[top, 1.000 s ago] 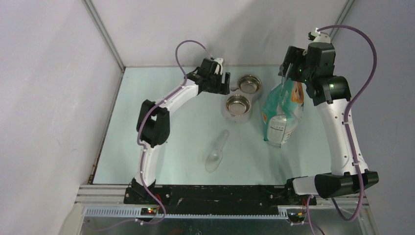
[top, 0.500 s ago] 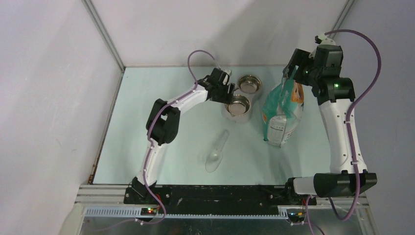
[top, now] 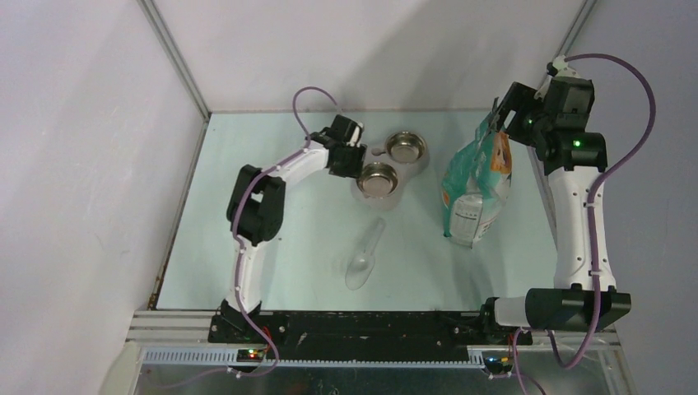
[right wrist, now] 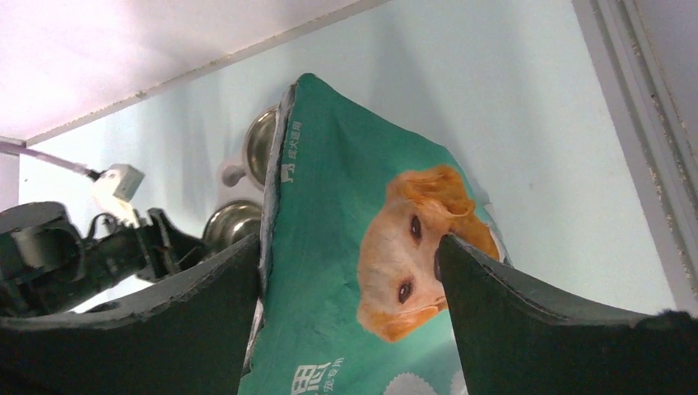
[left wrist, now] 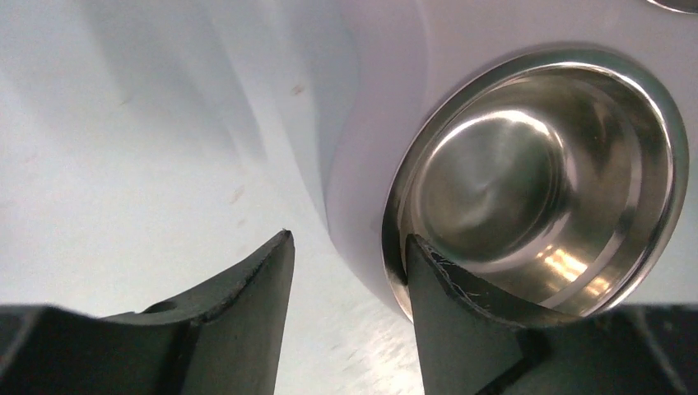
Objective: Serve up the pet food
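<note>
No pet food shows in any view. Both steel bowls, the near one (top: 378, 178) and the far one (top: 406, 148), are empty in their white stand (left wrist: 370, 148). My left gripper (top: 352, 158) straddles the near bowl's (left wrist: 535, 164) left rim (left wrist: 347, 237): one finger is outside the stand and the other is inside the bowl, with the gripper part open. The teal-green and white bag (top: 476, 185) stands at the right. My right gripper (top: 500, 123) is open over the bag's top (right wrist: 350, 239), with the bag (right wrist: 337, 189) between its fingers. The clear scoop (top: 365, 255) lies on the table.
The back wall and the frame posts run close behind the bowls and the bag. The table's right edge rail (right wrist: 634, 123) is just beside the bag. The left arm (right wrist: 49, 255) shows in the right wrist view next to the bowls (right wrist: 234, 220).
My left gripper came down onto the near bowl's rim and dragged the stand with both bowls to the left. My right gripper shifted slightly right over the bag's top.
</note>
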